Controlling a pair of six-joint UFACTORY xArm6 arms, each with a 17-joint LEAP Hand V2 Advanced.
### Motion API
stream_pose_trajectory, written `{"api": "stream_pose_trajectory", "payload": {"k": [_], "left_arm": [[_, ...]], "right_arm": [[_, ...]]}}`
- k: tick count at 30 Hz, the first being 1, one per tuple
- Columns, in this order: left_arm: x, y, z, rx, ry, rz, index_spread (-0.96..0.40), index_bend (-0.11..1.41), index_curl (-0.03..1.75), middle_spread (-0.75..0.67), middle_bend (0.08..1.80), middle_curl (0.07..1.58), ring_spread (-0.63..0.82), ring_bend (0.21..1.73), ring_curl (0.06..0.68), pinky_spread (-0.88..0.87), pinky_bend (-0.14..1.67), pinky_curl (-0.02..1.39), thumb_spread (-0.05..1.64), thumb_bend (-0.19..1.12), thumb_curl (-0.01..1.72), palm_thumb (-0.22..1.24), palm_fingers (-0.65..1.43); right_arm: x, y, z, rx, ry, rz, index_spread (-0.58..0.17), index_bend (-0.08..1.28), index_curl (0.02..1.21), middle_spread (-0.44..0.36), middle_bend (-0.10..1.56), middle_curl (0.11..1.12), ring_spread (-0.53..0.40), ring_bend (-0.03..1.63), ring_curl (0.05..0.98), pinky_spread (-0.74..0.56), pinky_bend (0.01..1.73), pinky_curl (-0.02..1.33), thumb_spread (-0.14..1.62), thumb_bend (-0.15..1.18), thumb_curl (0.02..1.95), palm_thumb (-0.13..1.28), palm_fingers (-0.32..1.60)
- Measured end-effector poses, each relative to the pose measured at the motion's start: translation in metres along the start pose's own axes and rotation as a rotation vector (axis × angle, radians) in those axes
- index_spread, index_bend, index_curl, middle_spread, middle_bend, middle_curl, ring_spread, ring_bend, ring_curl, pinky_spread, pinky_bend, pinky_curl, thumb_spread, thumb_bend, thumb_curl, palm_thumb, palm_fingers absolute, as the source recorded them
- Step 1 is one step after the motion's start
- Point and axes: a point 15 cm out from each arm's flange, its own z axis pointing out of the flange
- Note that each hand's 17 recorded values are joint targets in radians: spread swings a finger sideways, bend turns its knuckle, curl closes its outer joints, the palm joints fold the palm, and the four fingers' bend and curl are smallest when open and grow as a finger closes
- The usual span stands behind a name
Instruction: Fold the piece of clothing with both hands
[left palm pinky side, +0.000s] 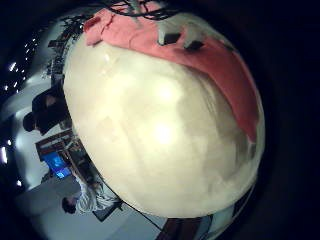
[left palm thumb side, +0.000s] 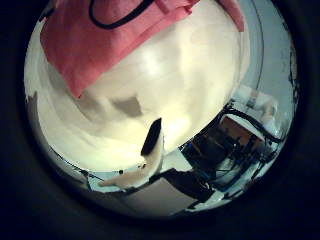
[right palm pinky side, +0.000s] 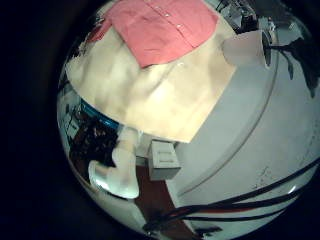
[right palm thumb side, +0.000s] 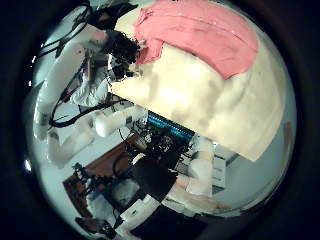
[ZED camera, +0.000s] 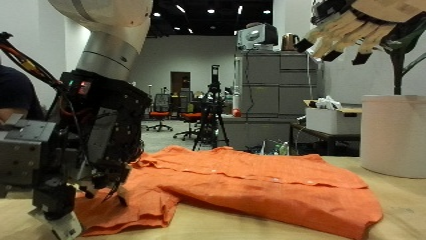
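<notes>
The left robot hand is down at one end of the orange button-front shirt, with its fingers pointing down at the bunched cloth edge. The outside view does not show whether those fingers pinch the cloth or only rest on it, so this cannot be told. The right robot hand is raised well above the far end of the shirt. Its fingers are spread and relaxed and hold nothing.

The shirt lies on the counter, mostly flat. It is rumpled near the left robot hand, and one hem runs well back from the front edge of the counter.

Judged procedure for the step in hand:
- Lower the right robot hand onto the free end of the shirt before any lift. A fold driven from one end alone is likely to drag the cloth sideways.
- Confirm that each robot hand has a firm pinch on a single edge, not on a bundle of layers.
- Move both ends together and at the same height, so that the crease falls straight.

The counter is pale, smooth wood, and thin cloth is likely to slide on it. A white cylindrical bin stands on the far end of the counter. The room behind holds grey cabinets and a tripod
</notes>
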Motion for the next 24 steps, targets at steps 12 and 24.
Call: {"api": "stream_pose_trajectory", "payload": {"k": [12,24], "left_arm": [[-0.015,0.007,0.004,-0.052,-0.066,-0.023,-0.24,0.19,0.36,-0.4,0.75,0.59,-0.43,0.87,0.338,-0.49,0.64,0.38,0.95,0.05,0.38,0.66,1.09],[-0.015,0.019,-0.022,-0.066,-0.039,-0.009,-0.54,0.44,0.6,-0.54,0.86,0.81,-0.47,1.25,0.534,-0.65,1.13,0.6,0.95,0.03,0.55,0.86,1.17]], "right_arm": [[0.006,0.003,0.0,-0.005,0.023,0.005,-0.327,0.17,0.31,0.067,0.19,0.33,0.216,0.31,0.236,0.4,0.21,0.3,1.08,-0.02,0.24,0.23,0.29],[0.01,0.01,0.014,-0.045,0.034,0.002,-0.322,0.18,0.32,0.068,0.19,0.34,0.206,0.29,0.233,0.41,0.2,0.3,1.08,-0.02,0.24,0.23,0.31]]}}
